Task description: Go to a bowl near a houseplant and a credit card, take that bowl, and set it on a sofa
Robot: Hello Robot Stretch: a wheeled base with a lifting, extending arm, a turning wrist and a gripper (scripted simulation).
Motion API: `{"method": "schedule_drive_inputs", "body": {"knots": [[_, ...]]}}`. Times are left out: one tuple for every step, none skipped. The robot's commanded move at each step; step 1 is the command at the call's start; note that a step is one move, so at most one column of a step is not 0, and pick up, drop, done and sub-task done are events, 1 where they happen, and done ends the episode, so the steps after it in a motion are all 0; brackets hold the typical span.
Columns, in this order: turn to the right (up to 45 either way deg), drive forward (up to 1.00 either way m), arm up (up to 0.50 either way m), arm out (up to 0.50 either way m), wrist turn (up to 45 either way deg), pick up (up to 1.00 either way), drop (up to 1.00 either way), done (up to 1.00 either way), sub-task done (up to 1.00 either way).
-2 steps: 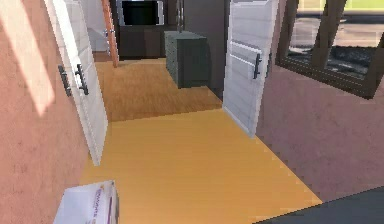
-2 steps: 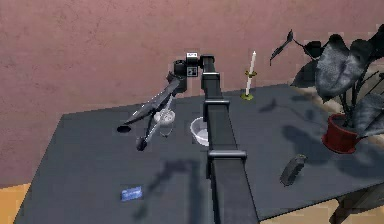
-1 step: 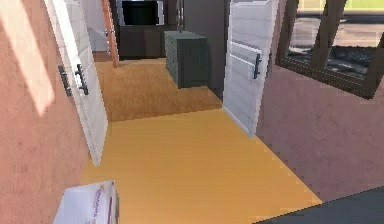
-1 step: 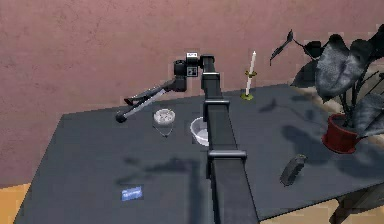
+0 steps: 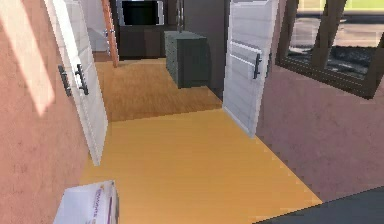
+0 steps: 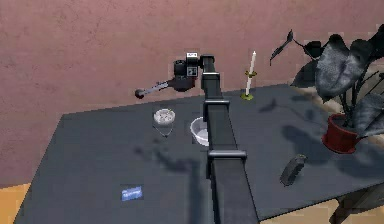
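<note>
The step in hand is, by my judgement, the pickup. The dark desk [image 6: 90, 150] spreads across the arm side view, and the arm [image 6: 228, 165] lies extended over it toward the reddish wall. The end effector [image 6: 143, 94] sits past the desk's far edge with only bare wall behind its tip, so it holds nothing; how its fingers are set I cannot tell. The houseplant [image 6: 340, 80] in its red pot stands at the arm side view's right. The small pale bowl [image 6: 199, 131] rests on the desk just beside the arm's left flank, near the middle of the top, and short of the end effector. The next move therefore likely calls for drawing the arm back and lowering it, so that the fingers come to the bowl's rim. A small round whitish thing lies just left of the bowl and could be knocked. A thin candle [image 6: 251, 72] stands right of the arm near the far edge, a dark oblong thing [image 6: 292, 170] lies toward the near right edge, and the small blue credit card [image 6: 131, 193] lies near the front edge, well apart from the bowl. Around the bowl the desk surface is mostly bare, which gives some margin. For the carry to the sofa, the forward view offers an open orange floor [image 5: 190, 160] between a white door [image 5: 80, 85] on its left and another door [image 5: 245, 65] on its right. A dark cabinet [image 5: 187, 58] stands beyond, and a white box [image 5: 88, 205] lies low at the left, so the passage narrows.
</note>
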Motion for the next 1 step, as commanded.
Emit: {"method": "schedule_drive_inputs", "body": {"knots": [[0.0, 0.00, 0.00, 0.00, 45.0, 0.00, 0.00, 0.00, 0.00]]}}
